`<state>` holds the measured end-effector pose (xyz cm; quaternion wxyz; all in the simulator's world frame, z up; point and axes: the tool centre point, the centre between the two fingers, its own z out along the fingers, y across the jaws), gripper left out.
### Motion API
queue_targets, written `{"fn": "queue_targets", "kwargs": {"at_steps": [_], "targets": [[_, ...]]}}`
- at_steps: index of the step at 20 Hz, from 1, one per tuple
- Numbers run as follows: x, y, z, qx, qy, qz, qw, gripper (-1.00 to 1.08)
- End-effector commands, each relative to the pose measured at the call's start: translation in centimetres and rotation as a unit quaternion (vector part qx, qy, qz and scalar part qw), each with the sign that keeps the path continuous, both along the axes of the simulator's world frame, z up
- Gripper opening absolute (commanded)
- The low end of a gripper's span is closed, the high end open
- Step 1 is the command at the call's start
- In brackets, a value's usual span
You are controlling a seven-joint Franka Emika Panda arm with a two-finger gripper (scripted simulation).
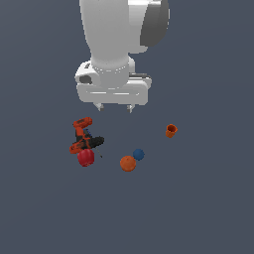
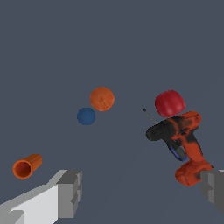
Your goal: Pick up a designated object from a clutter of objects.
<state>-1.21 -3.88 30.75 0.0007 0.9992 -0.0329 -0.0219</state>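
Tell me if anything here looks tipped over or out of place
The orange cup stands upright in the wrist view, its open mouth facing up, apart from the rest. The power drill lies flat, with the red ball right against it. Nothing looks spilled or broken.

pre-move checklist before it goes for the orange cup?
1. Target found: orange cup stands toward the exterior view's right, apart from the rest. ok
2. Not confused with the orange ball beside the blue ball. ok
3. Gripper open and empty, fingers spread in the wrist view. ok
4. Gripper above the cup: it hangs nearer the drill. not ok
5. Room around the cup: nothing touches it. ok
6. Cup upright: it stands upright, mouth facing up. ok
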Motion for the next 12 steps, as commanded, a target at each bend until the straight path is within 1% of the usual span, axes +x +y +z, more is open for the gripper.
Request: {"fn": "queue_targets", "kwargs": {"at_steps": [1, 4, 9, 12], "targets": [[0.0, 0.0, 0.0, 0.000, 0.000, 0.000, 1.0000, 1.00], [0.1, -0.3, 0.1, -0.002, -0.001, 0.001, 1.0000, 1.00], [0.3, -1.8, 0.9, -0.009, -0.005, 0.006, 0.9999, 1.00], [0.3, -2.0, 1.0, -0.009, -0.005, 0.006, 0.9999, 1.00]]}}
